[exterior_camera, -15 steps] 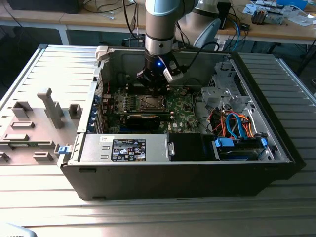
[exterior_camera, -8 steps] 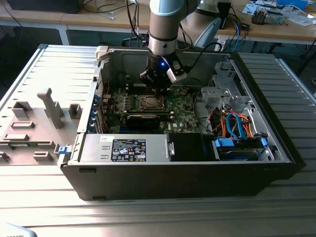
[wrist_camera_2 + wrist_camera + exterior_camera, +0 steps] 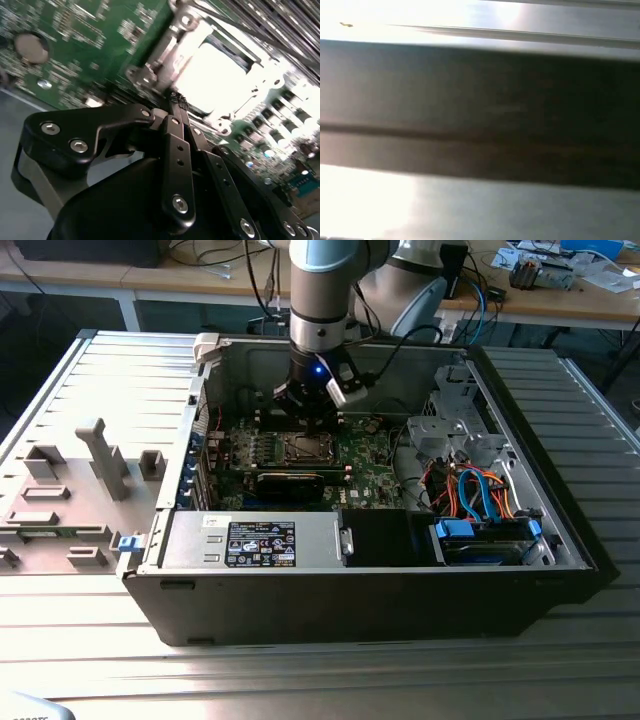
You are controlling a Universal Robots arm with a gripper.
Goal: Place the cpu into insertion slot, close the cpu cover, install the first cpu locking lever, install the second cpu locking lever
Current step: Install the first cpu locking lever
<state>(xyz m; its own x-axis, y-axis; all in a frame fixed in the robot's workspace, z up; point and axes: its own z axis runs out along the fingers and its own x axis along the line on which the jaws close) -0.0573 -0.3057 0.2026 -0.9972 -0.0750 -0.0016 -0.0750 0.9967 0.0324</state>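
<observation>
My black-fingered hand hangs inside the open black computer case, low over the green circuit board, its two fingers pressed together with their tips right at the edge of the silvery-rimmed square insertion slot. I pinch nothing that I can make out. In the second wrist view the socket's middle glares pale and flat, so I judge that the pale grey-green square cpu already lies seated there; the glare keeps me from being sure. Whether the silvery metal cpu cover is fully down I cannot tell. With my fingertips at the socket's rim, I take the step in hand to be the cover or a locking lever, which calls for a steady push, kept clear of the seated chip. The case also holds a grey power supply box with a dark label, and blue and orange cables toward the exterior view's right.
</observation>
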